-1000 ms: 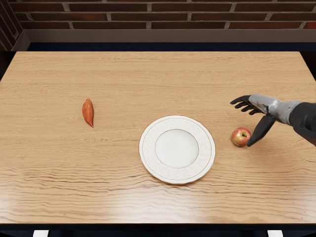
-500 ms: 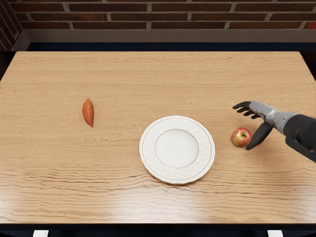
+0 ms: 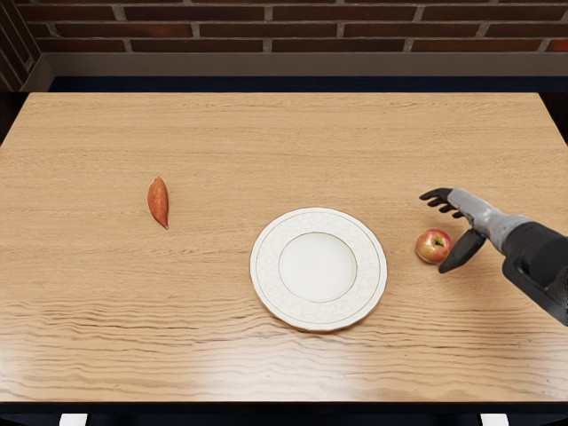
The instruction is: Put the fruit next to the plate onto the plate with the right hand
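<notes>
The round apple (image 3: 433, 246) is sitting stem-dimple up just right of the plate (image 3: 266, 238), while the right hand (image 3: 467, 215) is hovering just beside it, fingers spread wide, gripping nothing.

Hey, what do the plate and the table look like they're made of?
The plate looks like glazed ceramic or porcelain: white, smooth, with a pale patterned rim. The table looks like light wood with a semi-gloss finish: grain lines run along it and the near part shows a soft sheen. It could be veneer or laminate.
</notes>
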`<state>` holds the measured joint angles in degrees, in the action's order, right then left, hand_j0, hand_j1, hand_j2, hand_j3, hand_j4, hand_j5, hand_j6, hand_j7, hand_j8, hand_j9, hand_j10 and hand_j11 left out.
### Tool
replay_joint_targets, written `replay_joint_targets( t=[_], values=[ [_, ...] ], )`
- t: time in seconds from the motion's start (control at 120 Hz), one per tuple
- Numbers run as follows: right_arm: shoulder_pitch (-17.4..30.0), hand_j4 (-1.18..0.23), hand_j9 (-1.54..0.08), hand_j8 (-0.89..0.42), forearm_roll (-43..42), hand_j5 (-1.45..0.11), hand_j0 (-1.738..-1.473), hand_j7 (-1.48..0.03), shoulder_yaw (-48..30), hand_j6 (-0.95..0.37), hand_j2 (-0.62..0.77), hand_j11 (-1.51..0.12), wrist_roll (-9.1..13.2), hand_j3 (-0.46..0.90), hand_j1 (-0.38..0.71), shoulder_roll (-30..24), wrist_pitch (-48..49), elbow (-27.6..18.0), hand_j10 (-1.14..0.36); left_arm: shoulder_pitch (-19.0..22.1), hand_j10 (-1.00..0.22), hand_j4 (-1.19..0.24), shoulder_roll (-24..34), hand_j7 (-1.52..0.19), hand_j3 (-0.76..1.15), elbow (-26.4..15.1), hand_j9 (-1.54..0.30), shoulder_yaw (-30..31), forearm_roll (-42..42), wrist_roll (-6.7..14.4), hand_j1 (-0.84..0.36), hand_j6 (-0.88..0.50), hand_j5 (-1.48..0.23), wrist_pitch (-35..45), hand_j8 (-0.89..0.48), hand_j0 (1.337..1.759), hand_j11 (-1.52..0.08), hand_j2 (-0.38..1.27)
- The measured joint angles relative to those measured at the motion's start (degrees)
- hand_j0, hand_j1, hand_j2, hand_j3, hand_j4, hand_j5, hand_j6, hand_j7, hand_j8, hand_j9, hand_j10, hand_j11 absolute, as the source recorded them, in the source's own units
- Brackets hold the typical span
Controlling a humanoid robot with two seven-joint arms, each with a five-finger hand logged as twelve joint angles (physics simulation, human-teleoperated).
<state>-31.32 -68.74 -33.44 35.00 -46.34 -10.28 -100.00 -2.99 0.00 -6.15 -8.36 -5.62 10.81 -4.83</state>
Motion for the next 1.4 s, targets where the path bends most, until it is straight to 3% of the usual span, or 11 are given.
replay_joint_targets(
  t=[0.583, 1.4],
  values=[
    [2.3, -0.35, -0.45, -0.35, -3.5, -0.45, -1.658, -0.44, 0.2, -0.35, -0.06, -0.45, 0.0, 0.00, 0.06, 2.8, -1.7, 0.0, -0.35, 0.0, 0.00, 0.00, 0.0, 0.00, 0.00, 0.0, 0.00, 0.0, 0.0, 0.0, 0.35, 0.00, 0.00, 0.0, 0.00, 1.658, 0.00, 0.00],
    [3.8, -0.47, -0.61, -0.45, -5.0, -0.61, -1.658, -0.61, 0.1, -0.46, -0.07, -0.61, 0.0, 0.00, 0.20, 1.7, -2.2, 0.0, -0.47, 0.0, 0.00, 0.00, 0.0, 0.00, 0.00, 0.0, 0.00, 0.0, 0.0, 0.0, 0.35, 0.00, 0.00, 0.0, 0.00, 1.658, 0.00, 0.00]
  ],
)
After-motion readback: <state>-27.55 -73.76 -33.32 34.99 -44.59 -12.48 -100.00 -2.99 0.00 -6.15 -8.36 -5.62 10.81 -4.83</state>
